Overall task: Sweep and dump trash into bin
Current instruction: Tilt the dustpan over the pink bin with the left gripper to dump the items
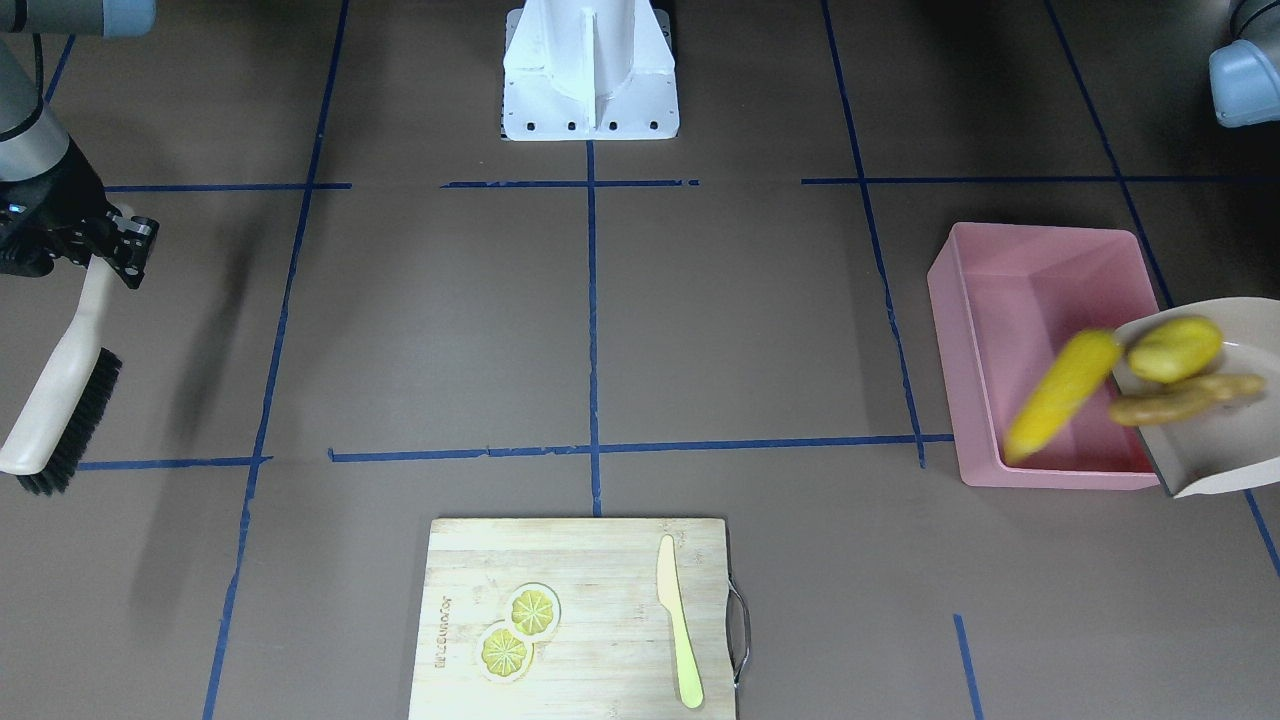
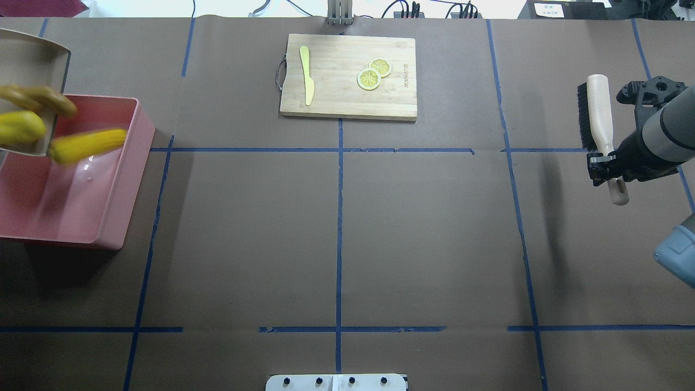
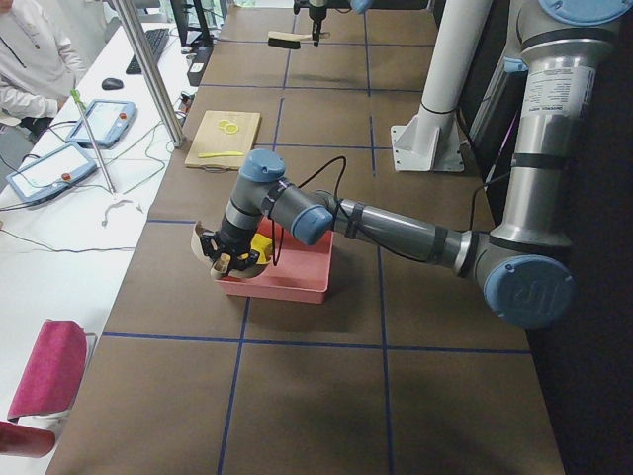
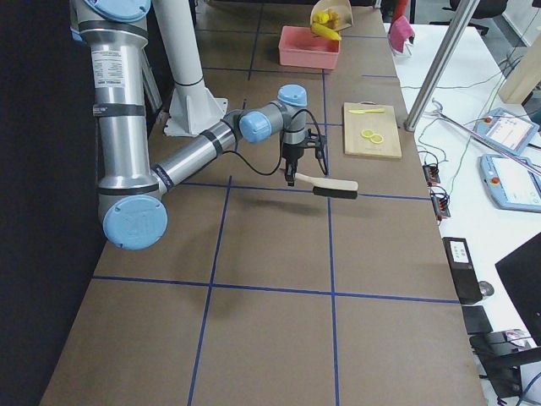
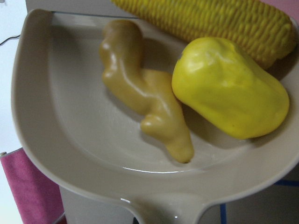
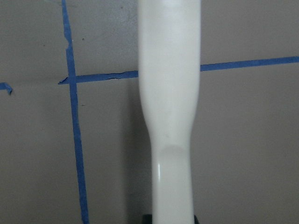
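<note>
The beige dustpan (image 1: 1220, 450) hangs tilted over the pink bin (image 1: 1020, 290), held up by my left arm. The corn cob (image 1: 1060, 395) is blurred, sliding off the pan's lip over the bin. The yellow potato lump (image 1: 1175, 348) and the tan ginger root (image 1: 1185, 397) still lie on the pan, as the left wrist view shows for the ginger (image 5: 145, 98). My left gripper (image 3: 223, 255) shows only in the exterior left view, shut on the dustpan's handle. My right gripper (image 2: 608, 168) is shut on the brush (image 2: 597, 108) handle, held above the table far from the bin.
A wooden cutting board (image 1: 580, 620) with two lemon slices (image 1: 518, 630) and a pale yellow knife (image 1: 678, 620) lies at the table's operator side. The white robot base (image 1: 590, 70) stands at the robot's edge. Blue tape lines cross the brown table.
</note>
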{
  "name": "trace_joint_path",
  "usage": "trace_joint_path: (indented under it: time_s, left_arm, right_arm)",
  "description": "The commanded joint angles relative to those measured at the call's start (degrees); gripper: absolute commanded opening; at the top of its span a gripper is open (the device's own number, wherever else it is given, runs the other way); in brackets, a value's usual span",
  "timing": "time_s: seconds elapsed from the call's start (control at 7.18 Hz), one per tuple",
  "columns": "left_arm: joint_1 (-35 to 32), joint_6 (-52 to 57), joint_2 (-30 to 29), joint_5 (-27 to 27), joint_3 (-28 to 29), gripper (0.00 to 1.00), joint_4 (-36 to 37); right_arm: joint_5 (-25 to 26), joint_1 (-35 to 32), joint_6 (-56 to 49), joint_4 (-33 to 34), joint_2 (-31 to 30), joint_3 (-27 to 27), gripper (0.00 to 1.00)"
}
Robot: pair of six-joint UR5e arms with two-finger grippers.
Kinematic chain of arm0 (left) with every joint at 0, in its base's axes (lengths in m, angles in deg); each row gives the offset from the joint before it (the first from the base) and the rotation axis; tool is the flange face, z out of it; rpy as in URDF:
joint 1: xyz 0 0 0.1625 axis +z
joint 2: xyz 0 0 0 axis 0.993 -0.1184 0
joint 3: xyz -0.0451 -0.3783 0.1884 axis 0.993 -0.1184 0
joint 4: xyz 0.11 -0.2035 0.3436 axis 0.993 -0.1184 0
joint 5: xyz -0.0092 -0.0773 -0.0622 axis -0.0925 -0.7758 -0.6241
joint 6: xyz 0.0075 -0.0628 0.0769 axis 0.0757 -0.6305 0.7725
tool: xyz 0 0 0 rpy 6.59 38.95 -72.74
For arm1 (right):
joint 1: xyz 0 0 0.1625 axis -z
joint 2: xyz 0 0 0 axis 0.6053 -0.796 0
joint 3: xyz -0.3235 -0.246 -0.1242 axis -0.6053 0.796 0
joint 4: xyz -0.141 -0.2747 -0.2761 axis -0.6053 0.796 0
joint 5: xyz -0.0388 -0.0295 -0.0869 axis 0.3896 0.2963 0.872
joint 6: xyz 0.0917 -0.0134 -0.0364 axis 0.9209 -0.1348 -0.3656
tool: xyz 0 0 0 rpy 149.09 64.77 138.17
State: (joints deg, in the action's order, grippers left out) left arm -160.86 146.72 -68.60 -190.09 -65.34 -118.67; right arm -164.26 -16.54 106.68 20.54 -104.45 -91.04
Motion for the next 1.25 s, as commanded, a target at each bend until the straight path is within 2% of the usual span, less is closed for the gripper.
trace_joint_path:
  time_s: [0.0, 0.14, 0.28, 0.7, 0.84, 0.97, 1.11]
  left_arm:
    - [0.05, 10.25, -1.42, 6.31, 0.18, 0.07, 1.38]
    - [0.05, 10.18, -1.33, 5.62, -0.16, 0.07, 1.47]
    - [-0.12, 8.0, -1.77, 1.26, -0.51, 0.06, 3.64]
    - [-0.13, -19.52, -3.09, -16.57, -9.27, 0.06, 8.23]
    - [1.09, -31.45, -5.35, -18.8, -10.35, 0.06, 8.15]
    - [8.5, -38.27, -7.29, -18.47, -10.62, 0.07, 8.15]
    - [16.93, -38.86, -7.74, -16.81, -10.28, 0.08, 8.15]
  right_arm:
    - [-0.09, 0.0, 0.32, -1.96, 0.01, 1.2, 0.0]
    - [-0.18, 0.0, 0.41, -1.96, 0.1, 1.12, 0.0]
    - [-0.18, 0.0, 0.41, -1.96, 0.1, 1.11, 0.0]
    - [-0.18, 0.09, 1.9, -2.05, 0.54, 0.76, 0.01]
    - [-0.18, 0.09, 1.9, -3.01, 0.54, 1.11, 0.01]
    - [-0.18, 0.09, 1.9, -5.28, 0.45, 1.98, 0.01]
    - [-0.27, 0.44, 1.9, -5.91, 0.45, 2.25, 0.01]
